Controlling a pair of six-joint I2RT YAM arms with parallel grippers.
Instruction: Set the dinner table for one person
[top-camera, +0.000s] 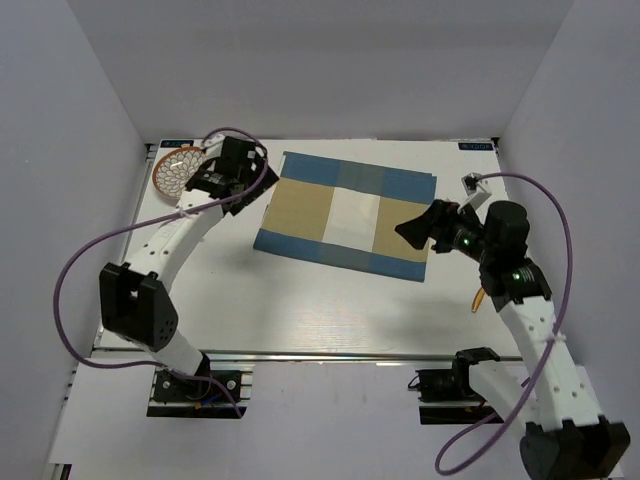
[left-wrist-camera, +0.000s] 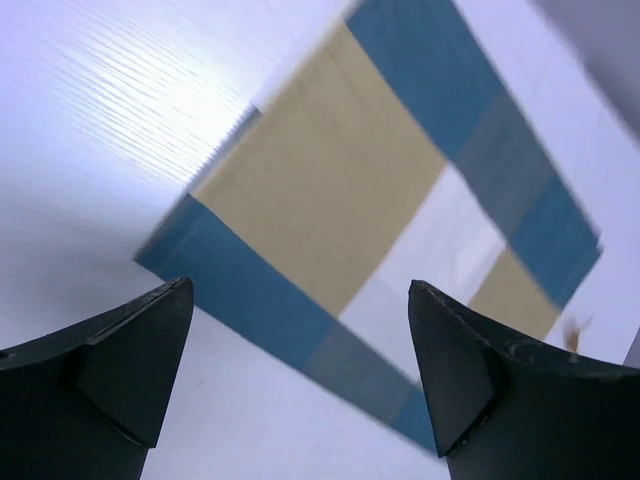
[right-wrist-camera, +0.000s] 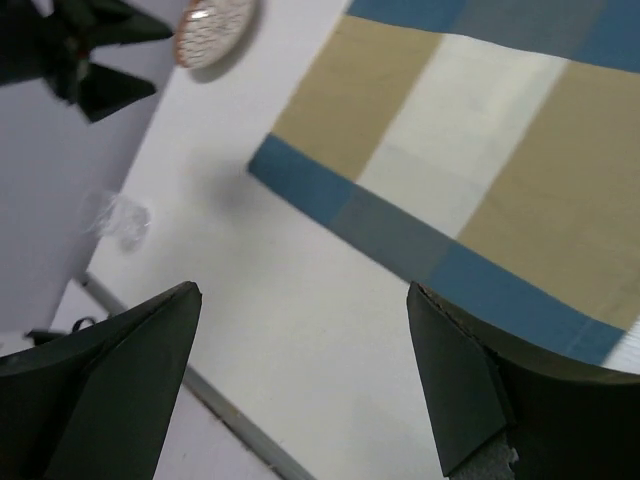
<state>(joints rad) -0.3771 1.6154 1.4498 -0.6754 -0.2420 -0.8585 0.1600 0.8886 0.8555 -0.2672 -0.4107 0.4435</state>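
The white dinner table (top-camera: 300, 310) bears a blue-and-tan placemat (top-camera: 345, 215) at its middle back; the placemat also shows in the left wrist view (left-wrist-camera: 330, 190) and the right wrist view (right-wrist-camera: 470, 150). A round red-patterned plate (top-camera: 178, 168) lies at the back left corner and shows in the right wrist view (right-wrist-camera: 213, 25). My left gripper (top-camera: 250, 168) is open and empty, just right of the plate, above the table near the placemat's left edge (left-wrist-camera: 300, 285). My right gripper (top-camera: 407, 228) is open and empty over the placemat's right edge (right-wrist-camera: 303, 288).
A thin orange item (top-camera: 480, 297) lies under my right arm and shows in the left wrist view (left-wrist-camera: 575, 335). A faint clear object (right-wrist-camera: 120, 218) sits near the table's left side. A metal rail (top-camera: 330, 355) runs along the near edge.
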